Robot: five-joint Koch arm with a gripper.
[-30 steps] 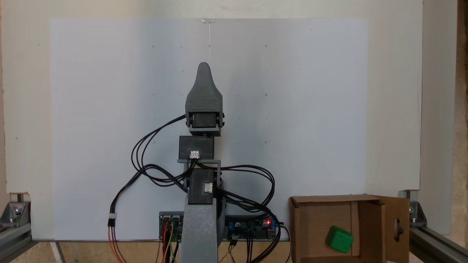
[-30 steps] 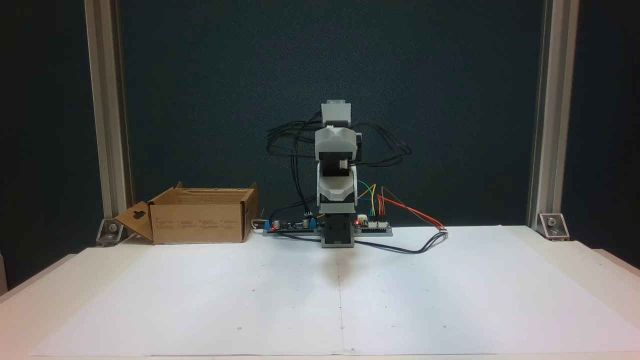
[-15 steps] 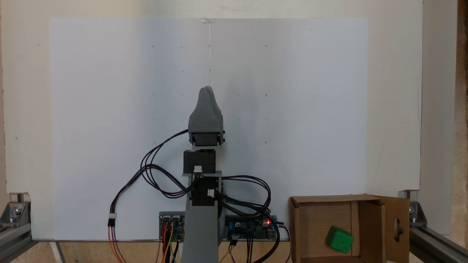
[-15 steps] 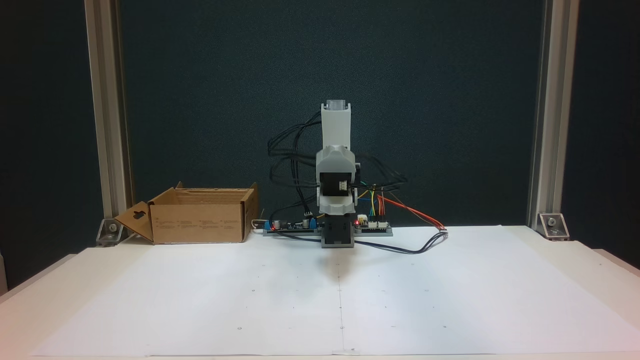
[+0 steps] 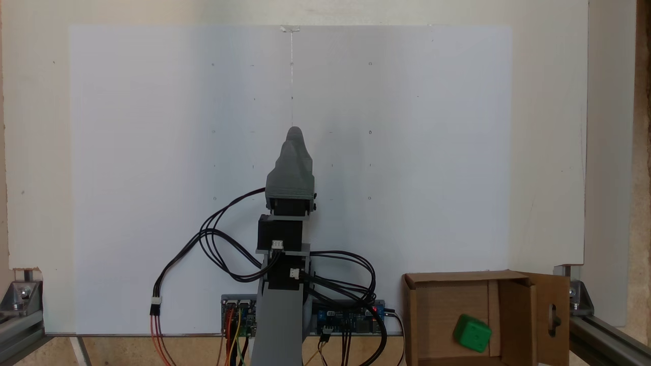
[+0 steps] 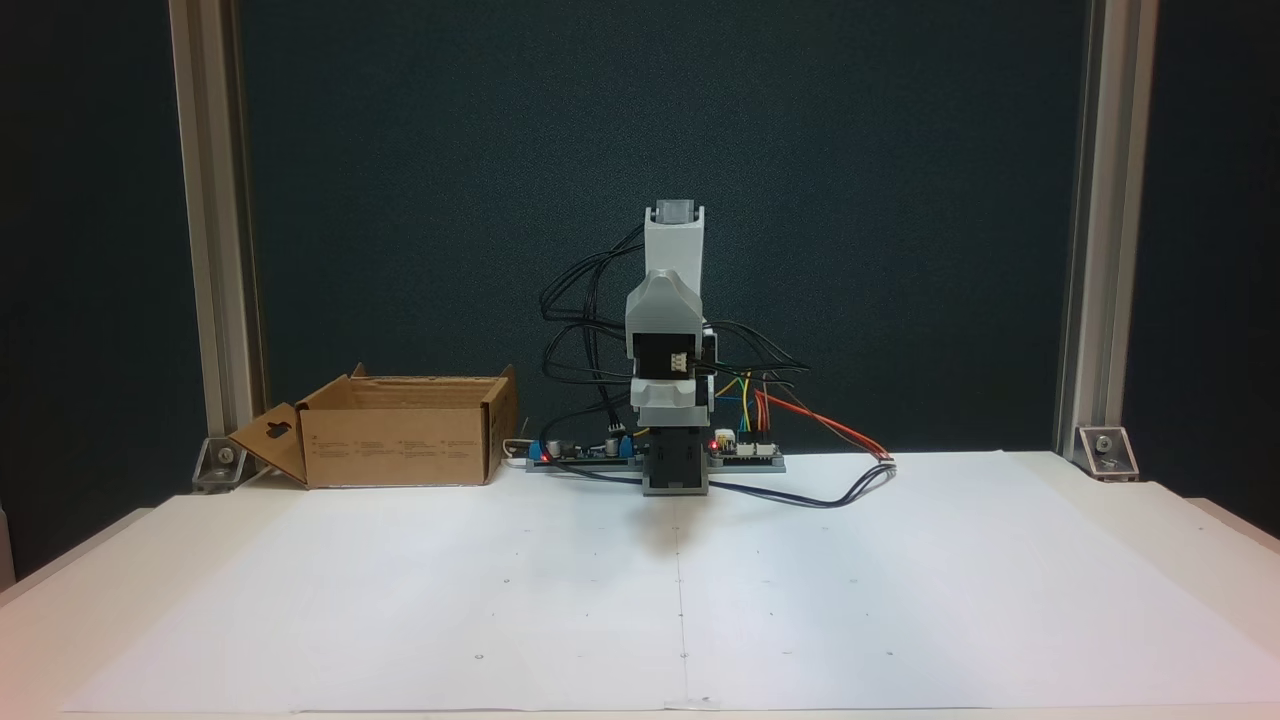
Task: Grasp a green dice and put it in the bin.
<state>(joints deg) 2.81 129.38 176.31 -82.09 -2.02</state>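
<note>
The green dice (image 5: 472,333) is seen lying inside the bin (image 5: 447,278), on its floor, close to the inner wall that stands on the right in the fixed view from above. As a cube it has no long axis; it is turned at an angle to the bin's walls, so that one corner points toward the lower right of that view, and sunken pips can be made out faintly on its upper face. The bin is an open brown corrugated cardboard box placed at the edge of the tabletop (image 6: 1100,520), beside the arm's base and the circuit boards (image 6: 745,452); its flap with the cut-out hand hole (image 6: 276,432) is folded outward and down. In the fixed view from the front the dice is hidden by the bin's walls.

The arm is folded up over its base, well apart from the bin. The gripper (image 5: 294,136) is pointed away from the base along the middle line of the white paper sheet (image 5: 152,152), and nothing is held in it. The fingers are seen one behind the other, so whether they are apart or together cannot be told
</note>
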